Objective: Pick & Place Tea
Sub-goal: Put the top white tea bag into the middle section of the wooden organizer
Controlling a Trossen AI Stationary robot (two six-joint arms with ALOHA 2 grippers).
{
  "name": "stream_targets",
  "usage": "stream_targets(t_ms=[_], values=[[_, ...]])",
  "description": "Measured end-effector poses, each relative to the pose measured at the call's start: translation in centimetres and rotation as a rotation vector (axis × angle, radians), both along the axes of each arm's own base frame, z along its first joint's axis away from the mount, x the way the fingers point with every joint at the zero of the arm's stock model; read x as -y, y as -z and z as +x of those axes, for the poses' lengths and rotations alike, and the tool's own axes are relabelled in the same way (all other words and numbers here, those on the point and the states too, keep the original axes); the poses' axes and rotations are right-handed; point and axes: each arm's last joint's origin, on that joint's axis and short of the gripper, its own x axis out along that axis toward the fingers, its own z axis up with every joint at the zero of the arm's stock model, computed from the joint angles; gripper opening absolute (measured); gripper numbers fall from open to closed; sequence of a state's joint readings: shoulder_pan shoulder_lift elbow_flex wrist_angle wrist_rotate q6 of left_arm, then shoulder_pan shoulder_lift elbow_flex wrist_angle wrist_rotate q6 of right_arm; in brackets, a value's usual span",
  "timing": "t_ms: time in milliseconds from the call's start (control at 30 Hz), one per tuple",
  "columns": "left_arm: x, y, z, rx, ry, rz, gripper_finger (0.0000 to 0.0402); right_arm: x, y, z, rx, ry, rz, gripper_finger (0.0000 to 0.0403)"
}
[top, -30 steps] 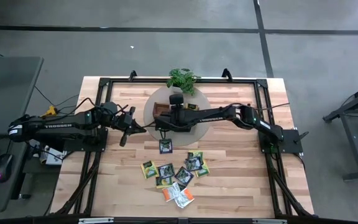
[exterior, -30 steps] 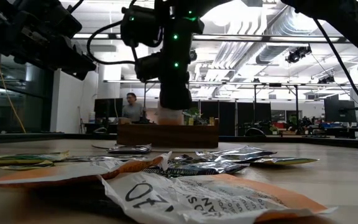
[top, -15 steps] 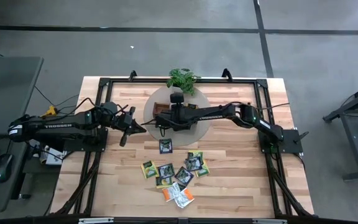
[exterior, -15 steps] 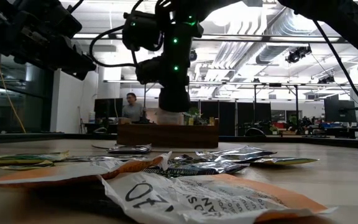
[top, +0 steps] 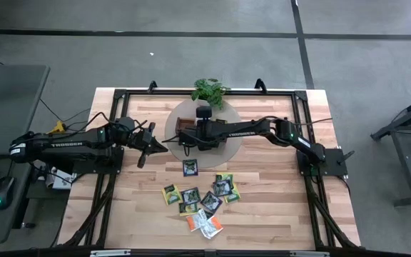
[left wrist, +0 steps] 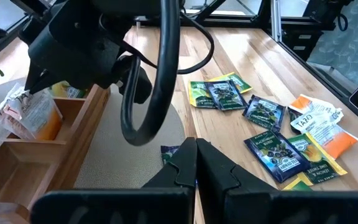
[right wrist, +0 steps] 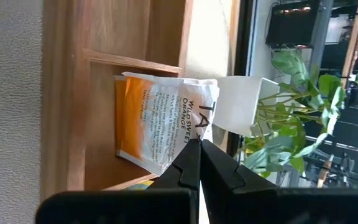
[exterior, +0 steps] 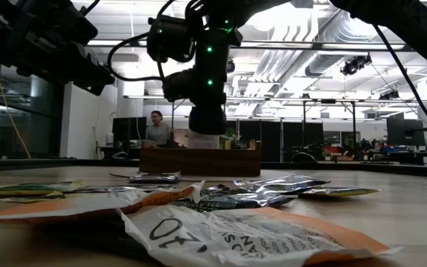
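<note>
The tea lies as several flat sachets [top: 202,202] loose on the wooden table near its front edge, with one dark sachet [top: 190,167] apart from them. A brown wooden tray [top: 185,123] stands on a round grey mat. My right gripper [top: 183,136] reaches over the tray, shut on an orange-and-white sachet [right wrist: 160,127] that sits in a tray compartment [left wrist: 27,146]. My left gripper [top: 161,147] waits shut and empty above the table, left of the mat. My right gripper pinches the orange sachet at its white printed edge [right wrist: 194,132] between its two fingers. The fingers slant down from the table's right side. The sachet [left wrist: 33,115] hangs below them inside the compartment; I cannot tell whether its lower end rests on the tray floor.
A small green potted plant [top: 209,91] in a white pot [right wrist: 241,102] stands just behind the tray. A black metal frame [top: 298,96] rims the table. A person [exterior: 156,127] shows far off in the room behind.
My right gripper has rolled a little over the tray, still shut on the orange sachet, which stays in the compartment.
</note>
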State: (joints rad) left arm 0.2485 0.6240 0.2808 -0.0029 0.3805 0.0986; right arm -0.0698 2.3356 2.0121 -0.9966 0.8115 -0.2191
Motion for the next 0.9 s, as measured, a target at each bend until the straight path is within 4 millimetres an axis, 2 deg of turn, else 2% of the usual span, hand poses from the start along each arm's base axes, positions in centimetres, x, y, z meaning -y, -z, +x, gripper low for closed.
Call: stream_targets(t_ms=[733,900], values=[[0.00,0.01,0.00,0.000,0.000,0.000,0.0000,0.40,0.04,0.05,-0.028,-0.037,0.026,0.0001],[0.00,0.01,0.00,0.000,0.000,0.000,0.0000,0.40,0.05,0.07,-0.029,-0.042,0.032,0.0014]])
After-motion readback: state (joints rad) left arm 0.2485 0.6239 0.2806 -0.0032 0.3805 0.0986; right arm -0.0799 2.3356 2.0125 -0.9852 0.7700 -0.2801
